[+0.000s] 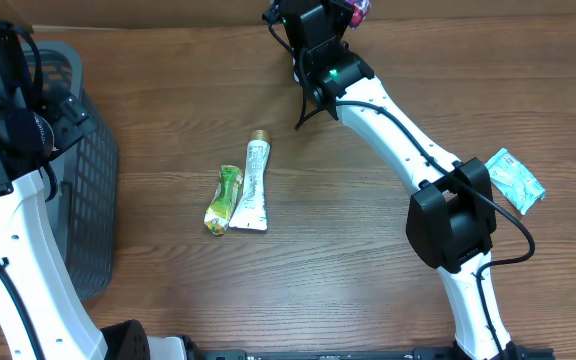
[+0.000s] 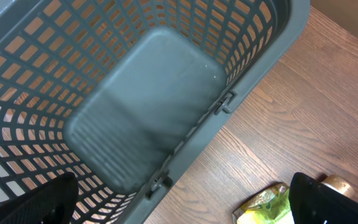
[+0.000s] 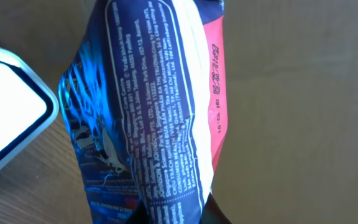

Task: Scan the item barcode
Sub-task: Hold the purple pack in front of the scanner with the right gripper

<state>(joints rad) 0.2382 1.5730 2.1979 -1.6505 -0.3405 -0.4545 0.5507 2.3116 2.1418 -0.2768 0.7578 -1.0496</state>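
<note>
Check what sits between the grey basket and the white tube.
Only the green pouch, lying against the white tube on its basket side. The wood from there to the grey basket is bare. The overhead view shows it.

The basket sits below the left gripper. Right of the gripper, the sachet and tube lie side by side on the counter.

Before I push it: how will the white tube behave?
The white tube probably slides, not rolls: its crimped end looks flat. Likely light, squashy. The green packet lies beside it, so a sideways push may shove that too.
</note>
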